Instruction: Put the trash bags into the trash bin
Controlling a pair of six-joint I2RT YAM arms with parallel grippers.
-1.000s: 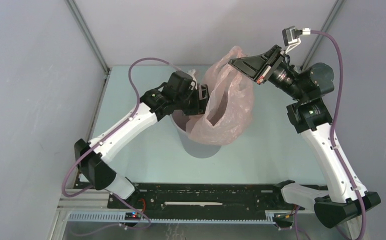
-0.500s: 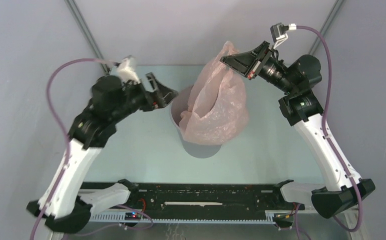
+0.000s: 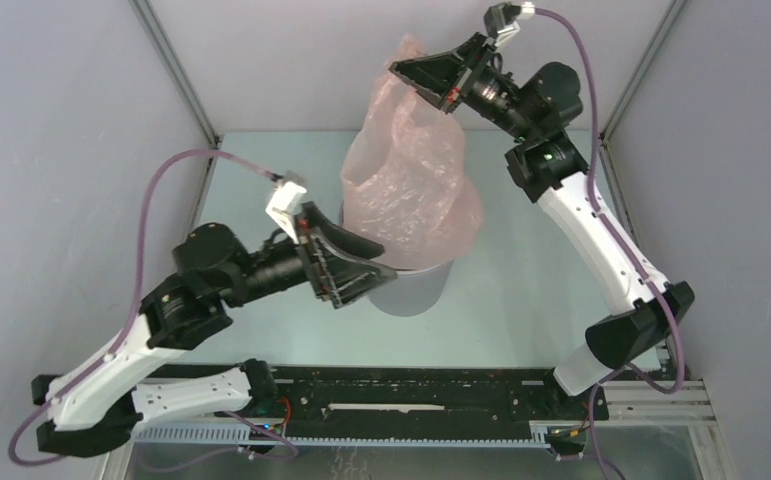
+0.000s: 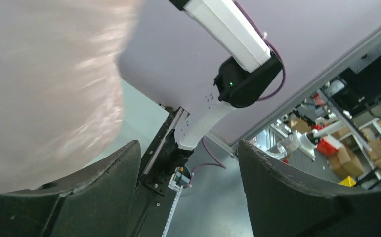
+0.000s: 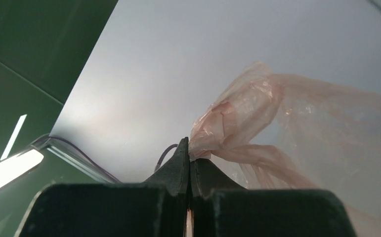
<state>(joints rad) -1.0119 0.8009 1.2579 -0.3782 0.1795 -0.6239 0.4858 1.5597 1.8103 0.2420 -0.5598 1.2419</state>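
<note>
The pale-pink trash bag (image 3: 406, 190) hangs stretched tall, its lower part bulging over the mouth of the grey trash bin (image 3: 421, 292). My right gripper (image 3: 408, 72) is high at the back, shut on the bag's top handle; in the right wrist view the fingertips (image 5: 190, 150) pinch the bunched film (image 5: 237, 118). My left gripper (image 3: 381, 272) is open and empty, well above the bin's rim, beside the bag's near-left side. In the left wrist view the bag (image 4: 45, 84) is a blur at the upper left, outside the open jaws (image 4: 188, 148).
The bin stands mid-table on the pale green tabletop (image 3: 521, 290), its left side hidden by my left gripper. Grey walls enclose the cell on three sides. The black rail (image 3: 411, 390) runs along the near edge. My right arm (image 4: 228, 29) crosses the left wrist view.
My right gripper has lifted the bag higher and shifted left. My left arm has swung from the bin's far left up to the bag's near-left side, jaws open.
</note>
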